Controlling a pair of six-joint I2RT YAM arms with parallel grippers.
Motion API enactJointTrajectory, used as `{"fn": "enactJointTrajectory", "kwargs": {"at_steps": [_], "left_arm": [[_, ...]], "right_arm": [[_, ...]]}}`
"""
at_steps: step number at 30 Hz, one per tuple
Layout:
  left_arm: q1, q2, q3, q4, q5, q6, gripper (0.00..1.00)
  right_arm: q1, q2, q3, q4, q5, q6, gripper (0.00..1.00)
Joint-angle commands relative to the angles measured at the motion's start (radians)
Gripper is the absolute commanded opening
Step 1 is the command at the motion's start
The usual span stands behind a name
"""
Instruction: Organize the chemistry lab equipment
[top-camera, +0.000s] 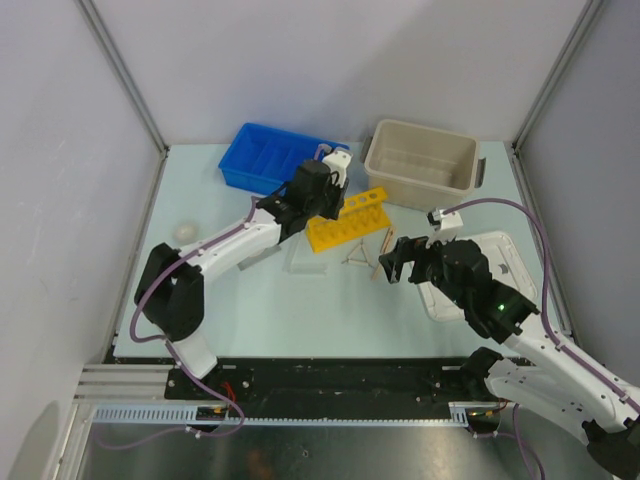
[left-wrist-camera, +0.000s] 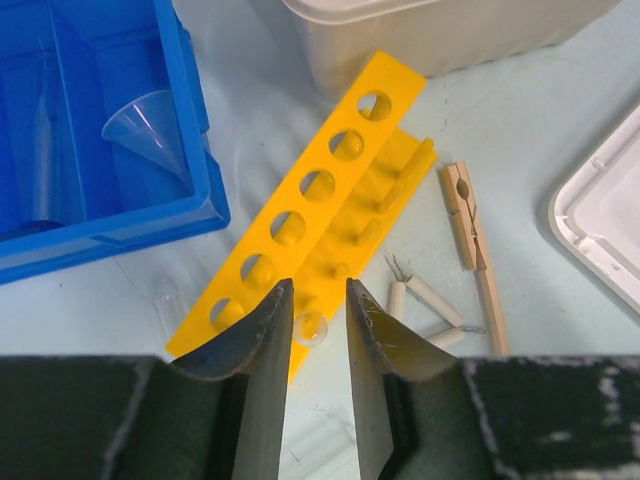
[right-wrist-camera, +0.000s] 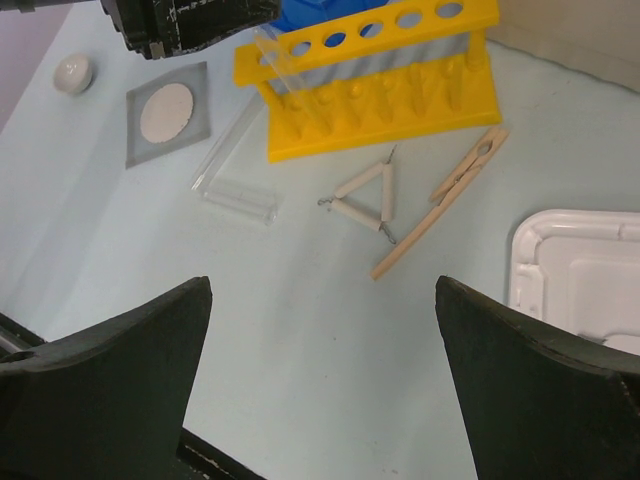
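The yellow holed test-tube rack (top-camera: 348, 218) lies in front of the beige tub; it also shows in the left wrist view (left-wrist-camera: 320, 190) and the right wrist view (right-wrist-camera: 380, 75). My left gripper (left-wrist-camera: 312, 288) hovers over the rack's near end, jaws narrow, opening, just off a clear test tube (left-wrist-camera: 310, 327) standing in the rack. The wire triangle (right-wrist-camera: 365, 198) and wooden clamp stick (right-wrist-camera: 440, 200) lie beside the rack. The gauze (right-wrist-camera: 168, 113) lies to the left. The clear funnel (left-wrist-camera: 150, 125) sits in the blue bin. My right gripper (right-wrist-camera: 322, 285) is open and empty above bare table. The tiny blue piece is out of view.
The blue divided bin (top-camera: 262, 157) and beige tub (top-camera: 420, 165) stand at the back. The white lid (top-camera: 490, 262) lies under my right arm. Clear glassware (right-wrist-camera: 235, 190) lies in front of the rack. A small white dish (top-camera: 185, 231) sits at the left.
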Motion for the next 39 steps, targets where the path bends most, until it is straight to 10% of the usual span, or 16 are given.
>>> {"fn": "enactJointTrajectory", "kwargs": {"at_steps": [1,14,21,30,39], "left_arm": [[-0.009,0.013,-0.005,0.052,0.011,-0.018,0.34],[-0.011,-0.122,-0.005,0.051,-0.003,-0.054,0.62],[0.145,-0.273,-0.083,-0.015,0.145,-0.224,0.98],[0.513,-0.421,-0.405,-0.024,0.492,-0.386,0.99],[0.646,-0.612,-0.600,-0.077,0.618,-0.353,0.99]], "right_arm": [[-0.004,-0.007,0.000,0.022,0.003,-0.005,0.99],[-0.003,-0.012,-0.001,0.010,-0.025,0.038,0.99],[0.006,0.072,-0.001,0.037,-0.068,0.080,0.99],[0.071,0.253,-0.001,0.185,-0.111,0.085,0.97],[0.125,0.526,0.026,0.385,-0.140,0.041,0.95]]}}
